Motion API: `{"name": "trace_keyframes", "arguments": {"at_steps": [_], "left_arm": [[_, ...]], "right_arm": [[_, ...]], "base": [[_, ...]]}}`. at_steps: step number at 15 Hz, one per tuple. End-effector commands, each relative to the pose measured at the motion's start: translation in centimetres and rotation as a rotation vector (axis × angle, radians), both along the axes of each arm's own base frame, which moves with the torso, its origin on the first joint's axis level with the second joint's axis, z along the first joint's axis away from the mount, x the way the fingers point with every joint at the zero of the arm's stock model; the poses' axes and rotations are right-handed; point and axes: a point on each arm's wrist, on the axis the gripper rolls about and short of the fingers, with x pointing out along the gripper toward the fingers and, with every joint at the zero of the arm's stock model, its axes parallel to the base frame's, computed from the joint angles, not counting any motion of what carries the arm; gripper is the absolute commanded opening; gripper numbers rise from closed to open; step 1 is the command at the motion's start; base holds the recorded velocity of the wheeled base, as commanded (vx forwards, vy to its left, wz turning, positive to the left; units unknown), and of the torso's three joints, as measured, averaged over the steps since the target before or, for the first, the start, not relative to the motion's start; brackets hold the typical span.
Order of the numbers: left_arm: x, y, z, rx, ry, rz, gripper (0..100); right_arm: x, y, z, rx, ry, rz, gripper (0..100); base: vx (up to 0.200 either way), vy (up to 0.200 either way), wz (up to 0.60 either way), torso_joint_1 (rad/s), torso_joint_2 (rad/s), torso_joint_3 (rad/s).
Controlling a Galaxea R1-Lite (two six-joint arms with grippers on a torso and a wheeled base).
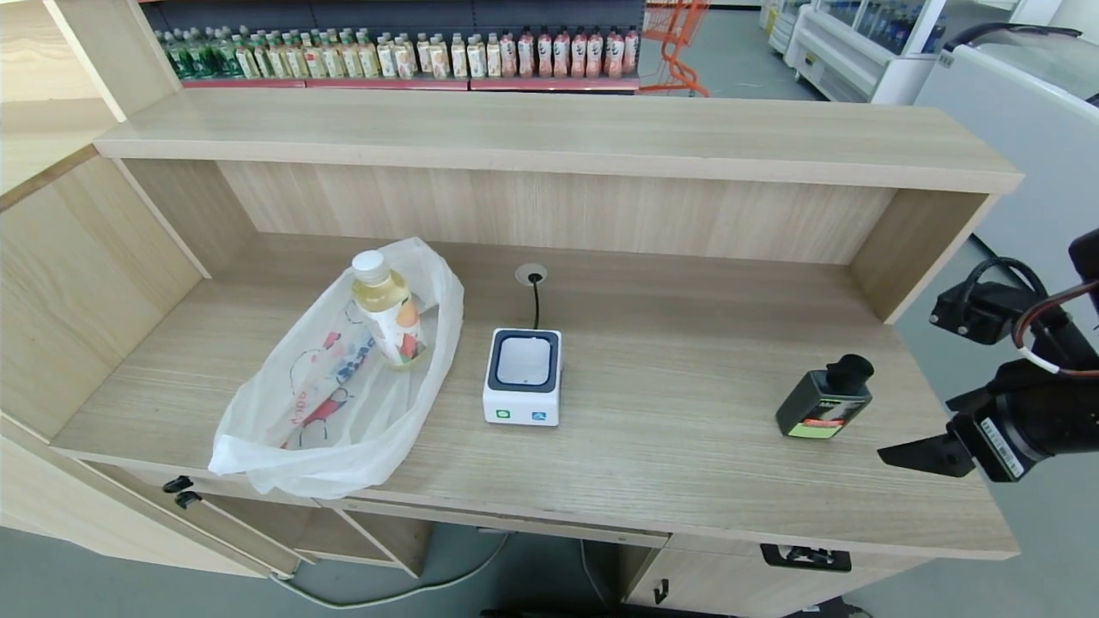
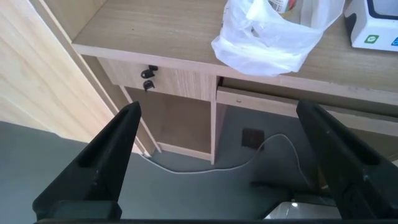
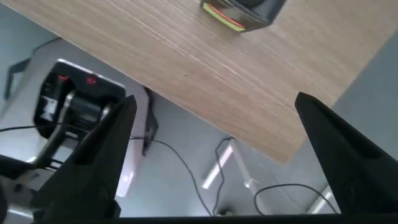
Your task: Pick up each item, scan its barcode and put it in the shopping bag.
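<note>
Counter [image 1: 670, 446] state: 1 item already sits in the shopping bag [image 1: 258, 429] at the left, a drink bottle [image 1: 388, 318] with a white cap. The scanner [image 1: 522, 375] stands mid-counter just to the right of the bag, window up. 1 item is left to process, a dark bottle [image 1: 824, 402] with a black cap near the right end of the counter, well apart from the scanner. In the head view its long axis runs from its base, nearer the front edge, to the cap, pointing toward the back and a little right; I cannot tell whether it stands upright or lies flat. The right gripper [image 1: 936, 429] reaches over the right end of the counter, fingers spread wide with nothing between them. The bottle lies to its left and slightly toward the back — near, not touching. The right wrist view agrees: the dark bottle [image 3: 245, 11] is beyond the gap of the right gripper [image 3: 214, 155]. The left gripper [image 2: 217, 162] hangs low in front of the counter's left side, below the bag, fingers also apart and empty. Judgement: the right arm is clearly the nearer one, so the next step is probably a short reach leftward over the counter end, the fingers closing across the bottle's narrow sides — then over to the scanner.
</note>
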Motion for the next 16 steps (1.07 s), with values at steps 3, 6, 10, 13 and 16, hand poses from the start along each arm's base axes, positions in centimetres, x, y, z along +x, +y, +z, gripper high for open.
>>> {"name": "trace_keyframes", "arguments": {"at_steps": [3,6,10,13,16], "left_arm": [[0.0,0.0,0.0,0.0,-0.003,0.001,100],[0.0,0.0,0.0,0.0,-0.003,0.001,100],[0.0,0.0,0.0,0.0,-0.003,0.001,100],[0.0,0.0,0.0,0.0,-0.003,-0.001,100],[0.0,0.0,0.0,0.0,-0.003,0.001,100]], "right_arm": [[2.8,-1.7,-1.6,-0.092,-0.038,0.006,100],[4.3,-1.9,-2.9,-0.138,-0.024,0.06,100],[6.1,-2.0,-4.9,-0.152,-0.031,0.108,100],[7.7,-1.9,-6.1,-0.083,-0.042,0.177,100],[8.7,-1.7,-6.9,-0.079,-0.061,0.206,100]], "base": [[0.0,0.0,0.0,0.0,0.0,0.0],[0.0,0.0,0.0,0.0,0.0,0.0],[0.0,0.0,0.0,0.0,0.0,0.0],[0.0,0.0,0.0,0.0,0.0,0.0],[0.0,0.0,0.0,0.0,0.0,0.0]]}}
